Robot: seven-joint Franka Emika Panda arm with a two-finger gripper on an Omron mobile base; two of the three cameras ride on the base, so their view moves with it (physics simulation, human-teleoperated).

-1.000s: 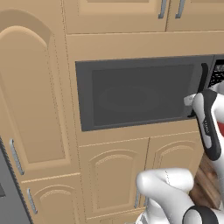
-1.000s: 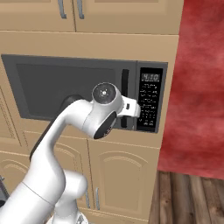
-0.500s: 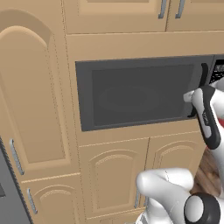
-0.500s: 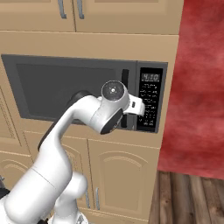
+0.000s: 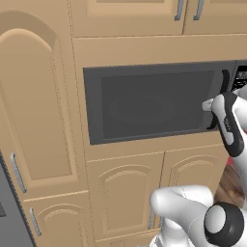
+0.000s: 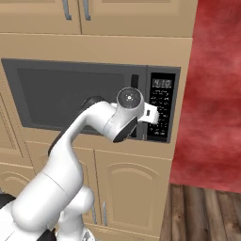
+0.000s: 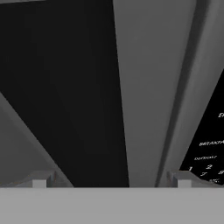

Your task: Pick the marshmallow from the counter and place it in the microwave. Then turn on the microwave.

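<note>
The microwave (image 6: 89, 101) stood shut in the tan cabinetry, its window too dark to show the marshmallow, which was presumably inside. Over the last second the arm had eased rightward along the door toward the black button panel (image 6: 160, 109). The gripper (image 7: 111, 177) hung wide open and empty, close against the door's right edge, so closing on the door handle looked next.

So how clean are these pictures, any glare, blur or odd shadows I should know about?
Left base view: flat, even light, no glare on the microwave door, edges slightly soft. Right base view: the clock is readable but the button labels are blurred, and the dark shape at the window is the arm's black casing, not a shadow. Hand view: very close, dim and blurry, with the open gripper low in frame.
</note>
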